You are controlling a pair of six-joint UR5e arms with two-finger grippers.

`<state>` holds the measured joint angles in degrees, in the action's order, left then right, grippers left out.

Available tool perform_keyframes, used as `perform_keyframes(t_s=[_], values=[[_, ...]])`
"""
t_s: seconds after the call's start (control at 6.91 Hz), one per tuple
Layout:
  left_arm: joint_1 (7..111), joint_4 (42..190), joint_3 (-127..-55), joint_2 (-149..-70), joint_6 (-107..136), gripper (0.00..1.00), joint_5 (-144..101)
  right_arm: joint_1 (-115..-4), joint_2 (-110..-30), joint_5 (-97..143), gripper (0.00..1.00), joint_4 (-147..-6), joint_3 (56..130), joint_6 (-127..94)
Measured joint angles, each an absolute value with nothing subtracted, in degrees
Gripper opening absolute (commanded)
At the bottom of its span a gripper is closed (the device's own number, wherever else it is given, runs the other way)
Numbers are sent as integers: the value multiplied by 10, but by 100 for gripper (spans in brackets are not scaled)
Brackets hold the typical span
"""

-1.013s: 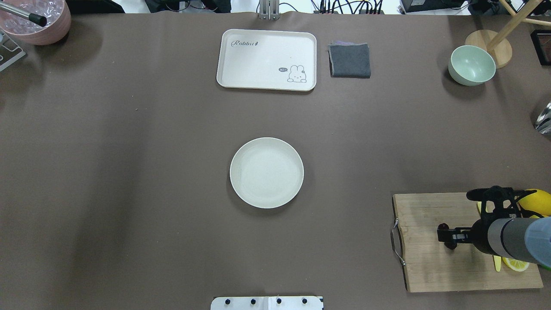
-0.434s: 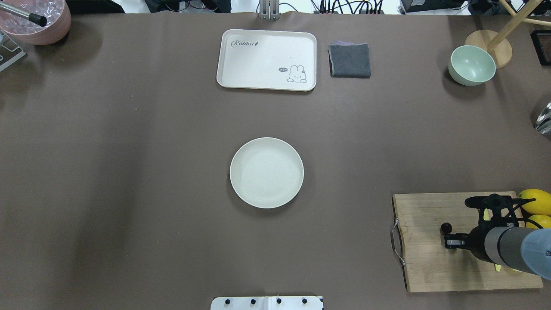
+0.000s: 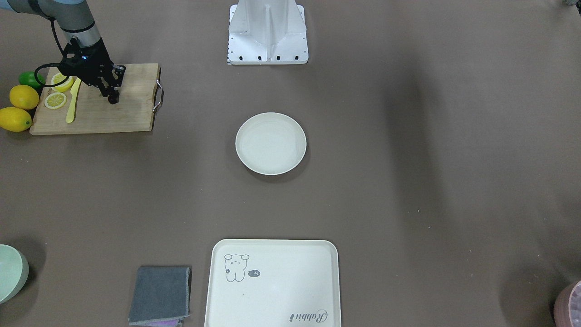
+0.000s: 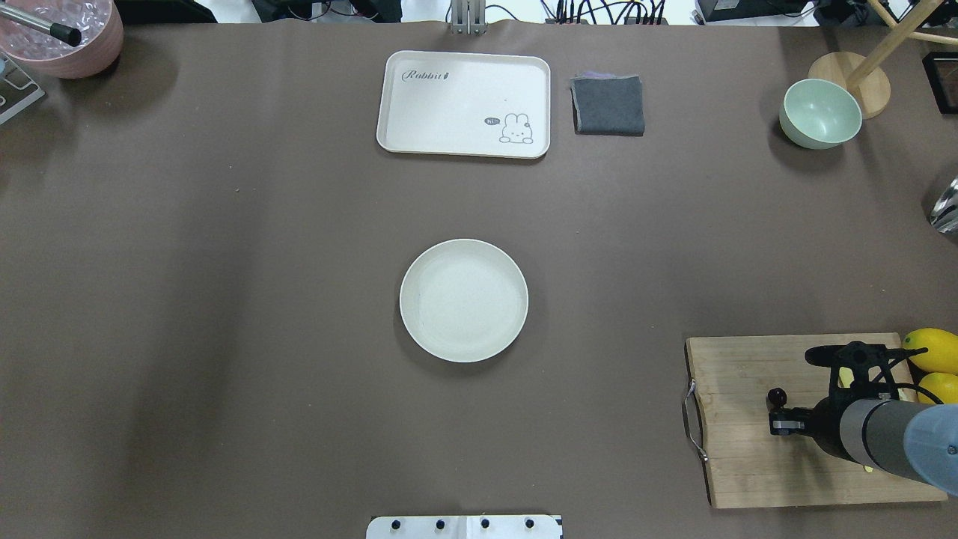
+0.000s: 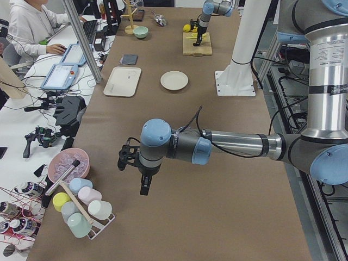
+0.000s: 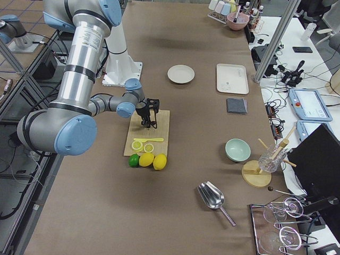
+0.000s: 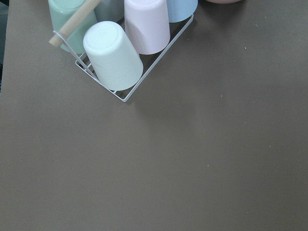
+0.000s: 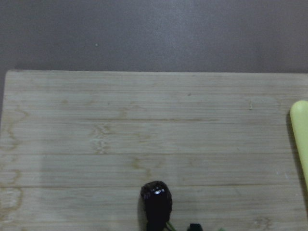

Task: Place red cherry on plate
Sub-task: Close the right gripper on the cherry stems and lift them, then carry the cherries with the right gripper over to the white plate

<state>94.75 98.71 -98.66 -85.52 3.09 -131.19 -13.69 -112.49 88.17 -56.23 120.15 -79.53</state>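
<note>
The red cherry [image 8: 156,197] is a tiny near-black ball with a green stem, on the wooden cutting board [image 4: 741,457] at the near right of the table. In the overhead view the cherry [image 4: 777,394] lies at the tip of my right gripper [image 4: 777,410], which is still closing on it. From across the table the gripper [image 3: 112,99] points down with its fingers close together. The cream-white plate [image 4: 464,300] lies bare at the table's centre, far left of the board. My left gripper [image 5: 144,187] hovers over the far left end; I cannot tell its state.
Lemons [image 3: 16,119], lemon slices [image 3: 55,100] and a yellow knife [image 3: 71,106] sit at the board's outer end. A cream tray [image 4: 464,103], grey cloth [image 4: 608,105] and mint bowl [image 4: 821,114] line the far edge. A wire cup rack [image 7: 120,57] stands below my left wrist.
My right arm has drawn back toward the table's near edge and turned a little. The cherry has stayed in place on the board. The plate has not moved.
</note>
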Motion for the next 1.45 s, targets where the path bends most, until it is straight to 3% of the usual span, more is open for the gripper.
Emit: perform_keyframes(t_s=[0.58,0.87,1.16,1.45], values=[[947,987,-986,-855,31,98,-1310,-152,-1128,899,0,-582,1237,-792],[947,987,-986,-854,31,98,-1310,-229,-1115,973,0,-644,1283,-757],[947,987,-986,-854,31,98,-1311,-355,-1061,1093,0,-784,1349,-680],[947,987,-985,-854,32,98,-1311,-456,-935,1183,0,-979,1387,-609]])
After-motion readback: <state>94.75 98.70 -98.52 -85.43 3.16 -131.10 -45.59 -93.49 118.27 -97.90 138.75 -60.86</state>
